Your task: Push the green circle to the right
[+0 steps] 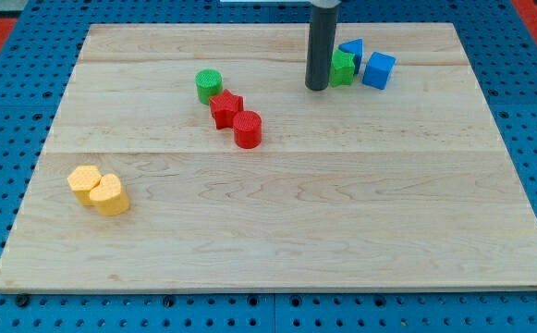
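Our target, the green circle [209,85], sits upper left of centre on the wooden board [277,231], touching or just beside the red star [225,108] at its lower right, w/ the red cylinder [248,129] next down the same diagonal. My tip [317,88] is well apart from it, over toward the view's right, just left of another green block [343,67] (a star, partly hidden by the rod) & near two blue blocks: one behind it [351,48], a blue cube [378,70] beside it.

No fingers here to open or clench; it's a bare rod, holding nothing.

To do the step well, we judge the tip needs to get round to the circle's left side w/o clipping it, likely passing above it toward the view's top. Then push thru its centre, straight right. Off-centre contact prob. spins it away. The red star sits low-right, so a level push should just miss it; aim slightly high if anything.

Two yellow blocks [97,190] at lower left are out of play.

No brands, labels or writing readable anywhere.
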